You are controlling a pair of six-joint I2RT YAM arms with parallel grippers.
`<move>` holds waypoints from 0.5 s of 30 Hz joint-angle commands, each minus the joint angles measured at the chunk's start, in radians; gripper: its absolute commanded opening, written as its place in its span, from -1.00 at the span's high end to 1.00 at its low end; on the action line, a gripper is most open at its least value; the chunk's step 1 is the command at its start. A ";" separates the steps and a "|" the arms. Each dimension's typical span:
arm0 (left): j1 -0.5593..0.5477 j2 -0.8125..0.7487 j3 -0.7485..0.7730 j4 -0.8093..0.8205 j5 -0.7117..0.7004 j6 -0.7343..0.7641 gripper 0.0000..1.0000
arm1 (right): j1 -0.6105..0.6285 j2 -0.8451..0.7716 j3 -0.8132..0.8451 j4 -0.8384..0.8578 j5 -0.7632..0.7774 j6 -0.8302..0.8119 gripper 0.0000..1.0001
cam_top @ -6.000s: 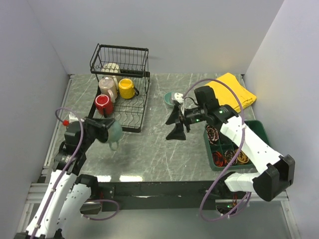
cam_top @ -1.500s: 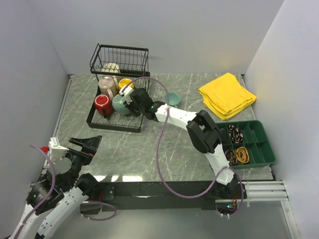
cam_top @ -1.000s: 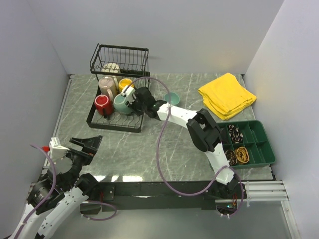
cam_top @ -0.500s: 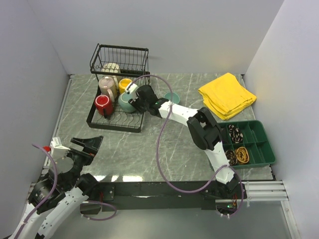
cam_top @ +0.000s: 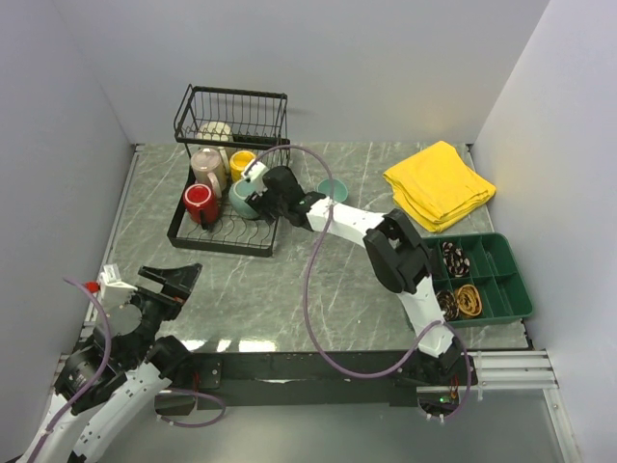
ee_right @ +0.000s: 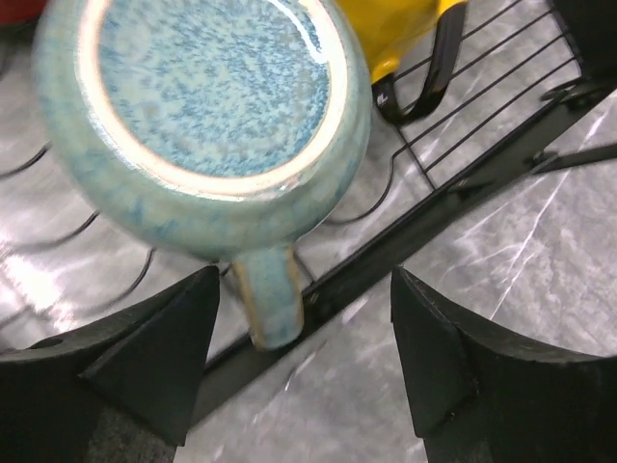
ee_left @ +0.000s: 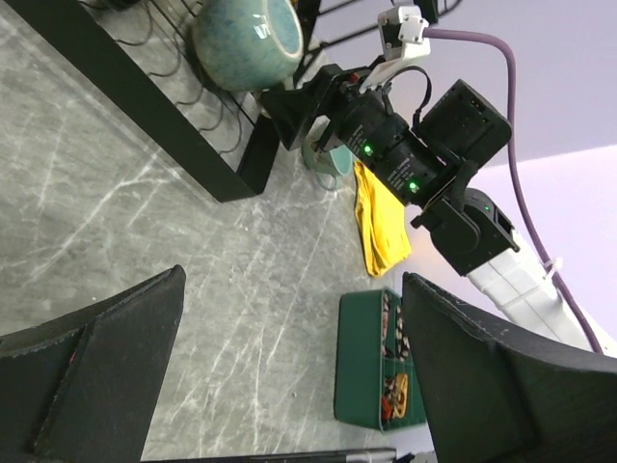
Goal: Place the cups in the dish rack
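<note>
The black wire dish rack point(cam_top: 253, 243) stands at the back left and holds a red cup point(cam_top: 201, 203), a beige cup point(cam_top: 207, 166), a yellow cup point(cam_top: 241, 161) and, under its upper basket, a cream cup point(cam_top: 216, 131). A grey-green cup point(ee_right: 207, 106) lies base-up on the rack's wires. Its handle point(ee_right: 265, 299) points out between the jaws of my right gripper point(ee_right: 305, 285), which is open and not touching it. A small teal cup point(cam_top: 333, 190) sits on the table right of the rack. My left gripper point(cam_top: 166, 283) hovers open and empty near the table's front left.
A folded yellow cloth point(cam_top: 439, 185) lies at the back right. A green compartmented tray point(cam_top: 501, 275) of small items sits at the right edge. The right arm point(cam_top: 357, 227) stretches across the table's middle toward the rack. Walls close in the left, back and right.
My left gripper has opened and let go of the grey-green cup, which now rests in the rack a little farther back. The left arm has moved toward the front left.
</note>
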 commanded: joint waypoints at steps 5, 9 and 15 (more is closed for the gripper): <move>-0.003 -0.011 -0.013 0.161 0.106 0.098 -0.99 | 0.005 -0.279 -0.124 -0.002 -0.146 -0.024 -0.59; -0.003 0.090 0.002 0.219 0.161 0.139 -0.99 | 0.002 -0.407 -0.168 -0.094 -0.277 -0.037 -0.61; -0.003 0.219 -0.013 0.337 0.276 0.213 -0.99 | -0.111 -0.622 -0.271 -0.257 -0.581 -0.074 -0.66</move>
